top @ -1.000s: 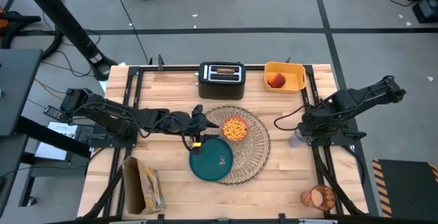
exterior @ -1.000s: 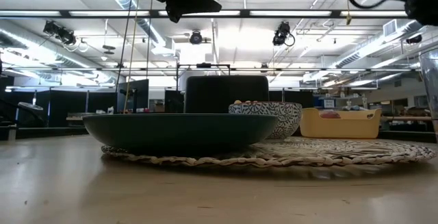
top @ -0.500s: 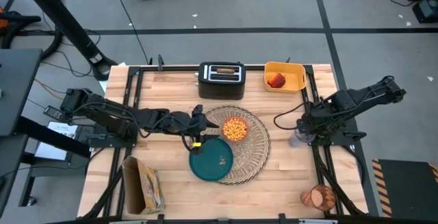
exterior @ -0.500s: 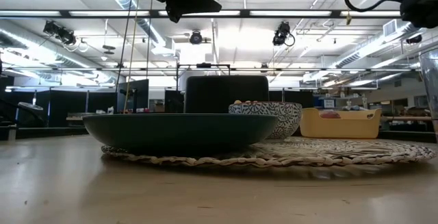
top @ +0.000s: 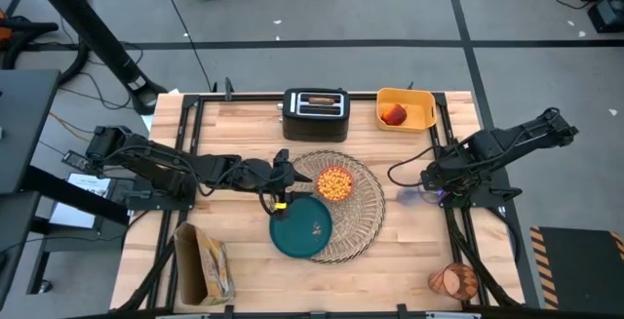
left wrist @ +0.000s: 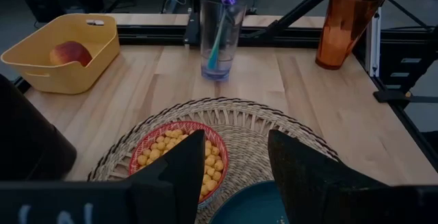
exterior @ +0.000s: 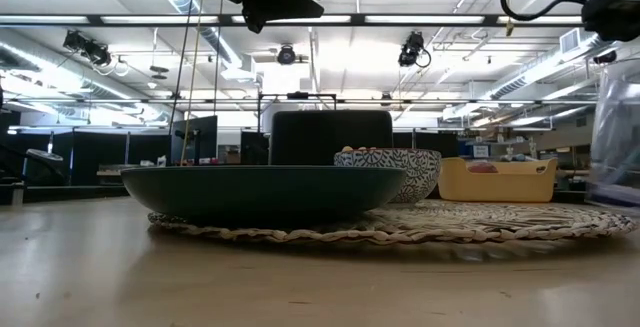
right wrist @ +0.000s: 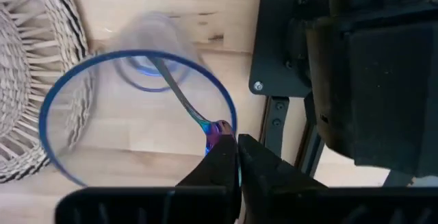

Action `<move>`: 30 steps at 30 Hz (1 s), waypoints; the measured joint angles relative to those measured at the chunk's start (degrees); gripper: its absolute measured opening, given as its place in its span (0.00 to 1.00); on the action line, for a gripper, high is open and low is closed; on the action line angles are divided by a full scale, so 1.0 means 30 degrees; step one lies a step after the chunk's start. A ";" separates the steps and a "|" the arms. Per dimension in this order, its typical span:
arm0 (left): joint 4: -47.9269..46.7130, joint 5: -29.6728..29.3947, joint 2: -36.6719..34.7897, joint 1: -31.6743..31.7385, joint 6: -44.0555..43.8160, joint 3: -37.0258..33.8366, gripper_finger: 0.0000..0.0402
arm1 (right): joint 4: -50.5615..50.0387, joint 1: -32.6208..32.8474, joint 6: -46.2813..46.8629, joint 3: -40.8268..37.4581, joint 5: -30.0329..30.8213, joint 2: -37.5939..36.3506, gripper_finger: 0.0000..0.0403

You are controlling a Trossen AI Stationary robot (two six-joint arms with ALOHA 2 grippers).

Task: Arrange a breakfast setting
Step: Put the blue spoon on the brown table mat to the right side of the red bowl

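While the right gripper (right wrist: 236, 148) pinches the blue spoon (right wrist: 179, 95), the left gripper (left wrist: 236, 159) hovers parted.

My surface (top: 244, 270) was a pale wooden top with a black rail frame round it. At the back edge stood the toaster (top: 315, 114), and beside it the yellow bin (top: 406, 110). A round straw mat (top: 366, 212) lay near the middle. The teal plate (top: 300, 227) sat at the mat's front left, partly over its edge. A clear glass (left wrist: 219, 38) stood on bare wood to the mat's right. An orange tumbler (top: 453, 282) lay in the front right corner, and a bag (top: 207, 265) in the front left.
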 joint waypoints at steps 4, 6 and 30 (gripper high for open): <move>0.0000 0.0000 0.0000 0.0000 -0.0001 0.0000 0.42 | -0.0023 -0.0006 -0.0069 0.0000 -0.0009 0.0018 0.03; 0.0000 0.0000 0.0000 0.0000 -0.0007 0.0000 0.42 | -0.0030 -0.0006 -0.0069 0.0000 -0.0009 0.0018 0.03; -0.0007 0.0007 0.0005 -0.0015 -0.0007 0.0000 0.42 | -0.0038 -0.1574 -0.1985 0.4082 -0.0449 0.1875 0.03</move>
